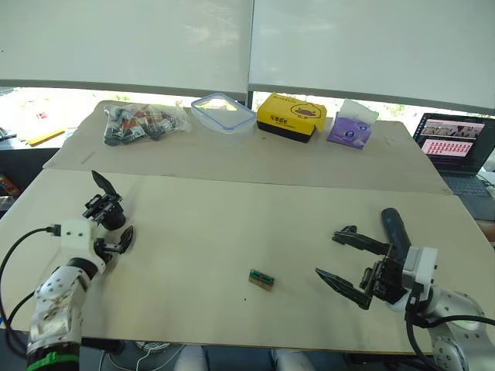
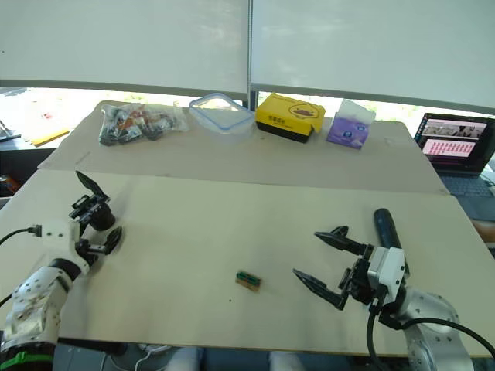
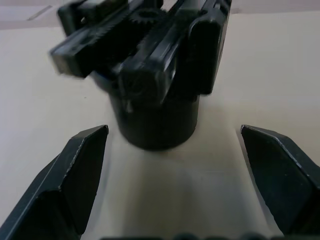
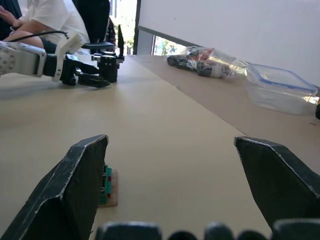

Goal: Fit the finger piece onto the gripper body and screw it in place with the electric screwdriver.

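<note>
The gripper body (image 1: 109, 210) stands upright on its round base at the table's left side, its one pointed finger sticking up. My left gripper (image 1: 113, 229) is open right in front of it, the fingers (image 3: 80, 175) spread to either side of the base without touching it. On the right, my right gripper (image 1: 327, 253) is open and empty well above the table. The dark electric screwdriver (image 1: 394, 227) lies directly behind that gripper's wrist. The finger piece is partly hidden behind that gripper's far finger.
A small green-and-brown block (image 1: 261, 280) lies at front centre. Along the far table are a bag of parts (image 1: 144, 123), a clear container (image 1: 223, 113), a yellow box (image 1: 290, 117) and a purple pack (image 1: 352, 128). A laptop (image 1: 456, 145) sits far right. A person (image 4: 47, 20) sits beyond the left arm.
</note>
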You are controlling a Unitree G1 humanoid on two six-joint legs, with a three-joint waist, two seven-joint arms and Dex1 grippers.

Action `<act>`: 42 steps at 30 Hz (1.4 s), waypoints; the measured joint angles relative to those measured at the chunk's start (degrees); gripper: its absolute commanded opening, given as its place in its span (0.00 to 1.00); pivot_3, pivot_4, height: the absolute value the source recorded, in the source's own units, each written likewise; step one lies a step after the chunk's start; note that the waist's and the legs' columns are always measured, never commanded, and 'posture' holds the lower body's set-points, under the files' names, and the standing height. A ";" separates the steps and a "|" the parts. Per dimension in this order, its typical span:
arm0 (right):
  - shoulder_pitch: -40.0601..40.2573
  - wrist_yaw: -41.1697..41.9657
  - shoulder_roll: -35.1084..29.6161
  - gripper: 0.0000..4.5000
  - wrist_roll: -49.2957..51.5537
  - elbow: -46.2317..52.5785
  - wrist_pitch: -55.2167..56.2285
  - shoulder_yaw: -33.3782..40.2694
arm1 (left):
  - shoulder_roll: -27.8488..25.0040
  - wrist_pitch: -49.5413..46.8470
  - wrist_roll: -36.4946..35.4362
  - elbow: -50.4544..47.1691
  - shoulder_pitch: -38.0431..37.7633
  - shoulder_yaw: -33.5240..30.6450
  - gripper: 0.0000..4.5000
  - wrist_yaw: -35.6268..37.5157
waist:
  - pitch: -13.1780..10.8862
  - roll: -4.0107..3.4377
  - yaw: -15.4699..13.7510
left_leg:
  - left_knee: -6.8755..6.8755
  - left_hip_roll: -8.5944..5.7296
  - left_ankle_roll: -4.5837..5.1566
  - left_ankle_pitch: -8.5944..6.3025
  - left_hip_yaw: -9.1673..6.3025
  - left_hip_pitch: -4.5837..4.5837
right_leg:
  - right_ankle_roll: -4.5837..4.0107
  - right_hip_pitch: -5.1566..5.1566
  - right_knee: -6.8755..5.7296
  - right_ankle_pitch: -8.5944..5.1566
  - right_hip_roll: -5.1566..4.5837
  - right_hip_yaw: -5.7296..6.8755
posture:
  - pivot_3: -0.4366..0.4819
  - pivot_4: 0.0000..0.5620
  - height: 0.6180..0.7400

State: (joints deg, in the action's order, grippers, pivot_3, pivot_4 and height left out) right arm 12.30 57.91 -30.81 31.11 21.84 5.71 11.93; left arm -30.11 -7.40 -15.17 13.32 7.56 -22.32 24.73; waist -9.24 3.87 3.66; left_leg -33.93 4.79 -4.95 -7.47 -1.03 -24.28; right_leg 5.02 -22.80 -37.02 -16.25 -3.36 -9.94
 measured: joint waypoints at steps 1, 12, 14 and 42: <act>0.14 0.30 0.05 0.99 -0.28 -0.21 0.39 -0.06 | 0.00 0.26 0.37 1.05 0.87 0.08 1.00 -0.22 | 0.01 -0.03 0.01 | 0.00 0.00 0.00 0.00 0.00 0.00 | 0.01 0.01 0.00 0.00 0.00 0.00 | 0.48 0.27 1.00; 1.90 -1.34 0.42 1.00 -1.76 0.73 1.96 -0.41 | 0.03 6.12 2.18 11.87 7.59 1.73 0.82 0.08 | 0.30 -0.58 -0.49 | 0.00 -0.02 -0.07 -0.04 -0.18 0.10 | 0.04 0.20 0.02 -0.01 0.00 0.17 | 0.48 0.27 1.00; 1.90 -1.81 0.39 1.00 -1.80 1.30 1.90 -0.64 | 0.14 6.64 2.17 12.60 7.96 1.86 0.60 0.10 | 0.34 -0.64 -0.74 | 0.00 -0.03 -0.06 -0.04 -0.19 0.10 | 0.05 0.21 0.03 -0.02 0.00 0.17 | 0.48 0.27 1.00; 11.68 5.54 -4.58 1.00 -0.57 -2.71 4.48 8.13 | 18.76 -6.75 8.49 -10.77 8.31 31.73 0.52 -0.28 | 0.27 -0.70 -1.10 | -0.10 -0.26 0.32 0.20 -0.53 -0.37 | 0.31 0.17 0.27 -0.09 -0.03 0.21 | 0.48 0.27 1.00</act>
State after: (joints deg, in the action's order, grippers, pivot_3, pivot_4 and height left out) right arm 23.98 63.45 -35.38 30.54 19.13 10.19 20.06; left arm -11.34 -14.15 -6.68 2.55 15.87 9.41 24.45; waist -8.97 3.17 2.57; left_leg -34.03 4.53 -4.63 -7.27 -1.56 -24.65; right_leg 5.33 -22.63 -36.75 -16.34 -3.39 -9.73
